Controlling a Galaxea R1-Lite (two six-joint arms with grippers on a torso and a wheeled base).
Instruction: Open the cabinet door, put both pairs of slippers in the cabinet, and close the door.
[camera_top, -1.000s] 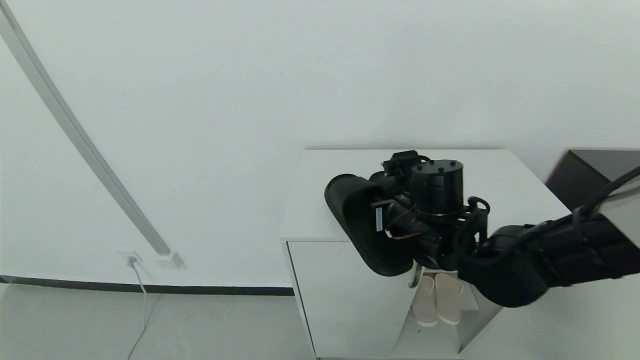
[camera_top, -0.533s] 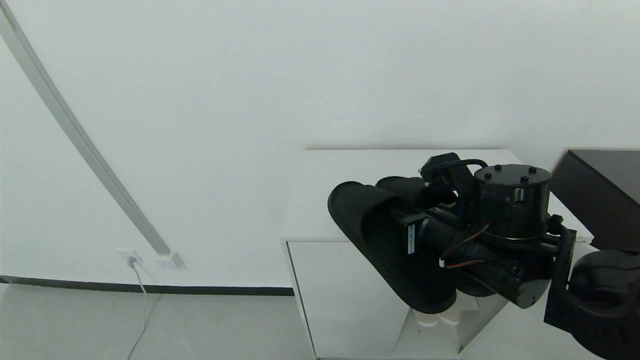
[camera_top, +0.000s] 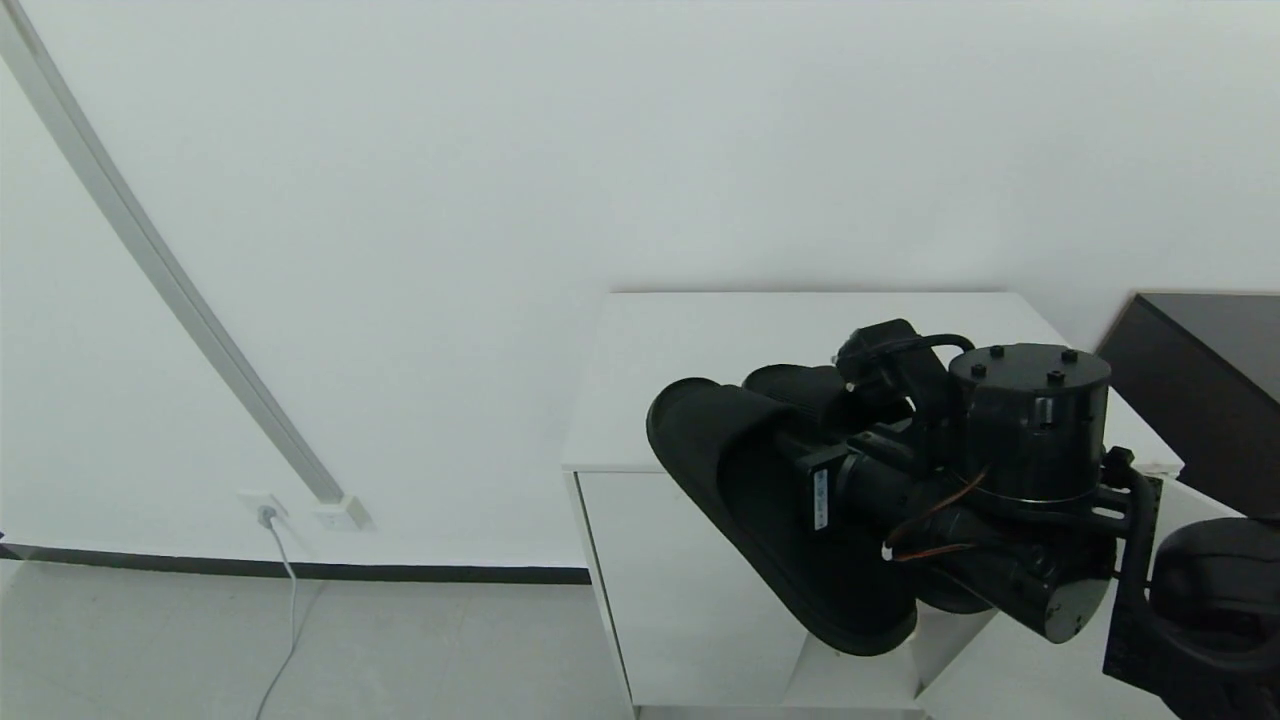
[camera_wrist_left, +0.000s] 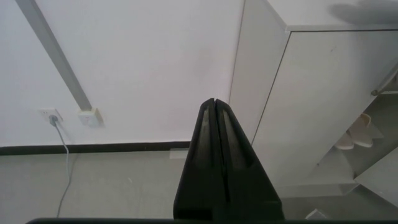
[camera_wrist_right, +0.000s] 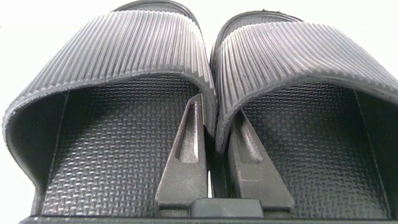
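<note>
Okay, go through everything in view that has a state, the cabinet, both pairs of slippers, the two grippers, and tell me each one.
cabinet: right side open, shelves showing.
black slippers: pinched together, held in the air before the cabinet.
beige slippers: on a shelf inside the cabinet.
right gripper: shut on black slippers.
left gripper: shut, empty.

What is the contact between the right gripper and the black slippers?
Touching. The right wrist view shows the right gripper with its fingers one inside each of the black slippers, pinching their adjoining side walls together.
</note>
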